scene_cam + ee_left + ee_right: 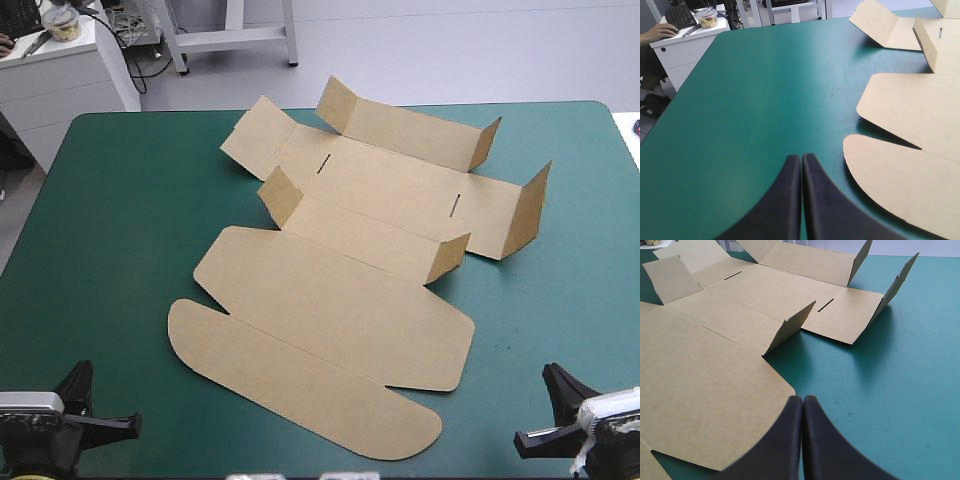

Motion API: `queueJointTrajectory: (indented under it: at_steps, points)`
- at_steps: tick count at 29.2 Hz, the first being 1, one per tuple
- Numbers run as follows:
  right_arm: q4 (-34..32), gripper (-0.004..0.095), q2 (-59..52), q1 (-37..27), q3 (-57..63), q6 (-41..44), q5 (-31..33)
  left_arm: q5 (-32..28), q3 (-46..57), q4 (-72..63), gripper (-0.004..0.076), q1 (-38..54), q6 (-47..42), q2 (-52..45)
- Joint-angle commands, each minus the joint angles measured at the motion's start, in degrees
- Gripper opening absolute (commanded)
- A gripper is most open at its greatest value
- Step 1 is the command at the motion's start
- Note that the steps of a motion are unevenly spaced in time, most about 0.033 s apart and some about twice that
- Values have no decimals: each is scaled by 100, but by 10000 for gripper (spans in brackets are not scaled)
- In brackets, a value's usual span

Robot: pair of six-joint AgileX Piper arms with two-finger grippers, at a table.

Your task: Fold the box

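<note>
Brown box (330,300) lies mostly flat in the middle of the desk (120,250), small flaps (283,193) half raised, both the left gripper (801,157) and right gripper (802,398) empty by its near edge with fingers (782,205) pressed together; a push with closed fingers could slide it askew

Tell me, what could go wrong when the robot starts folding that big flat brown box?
1. The box lies flat on the teal-green cover, so a nudge at its edge might slide it instead of lifting it.
2. The left pincer and right pincer are both shut; they must open first or they may just push.
3. The raised flap could get knocked flat by a pincer passing over.
</note>
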Motion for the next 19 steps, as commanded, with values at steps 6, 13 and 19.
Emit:
queueJointTrajectory:
  at_steps: [6, 13, 19]
  points:
    - [9, -20, -127, 26, -143, -33, -410, -430, -177, -89, -10, 12, -12, -67]
    - [9, -17, -127, 26, -143, -33, -410, -430, -177, -89, -10, 12, -12, -67]
    - [18, 91, -127, 26, -143, -33, -410, -430, -177, -89, -10, 12, -12, -67]
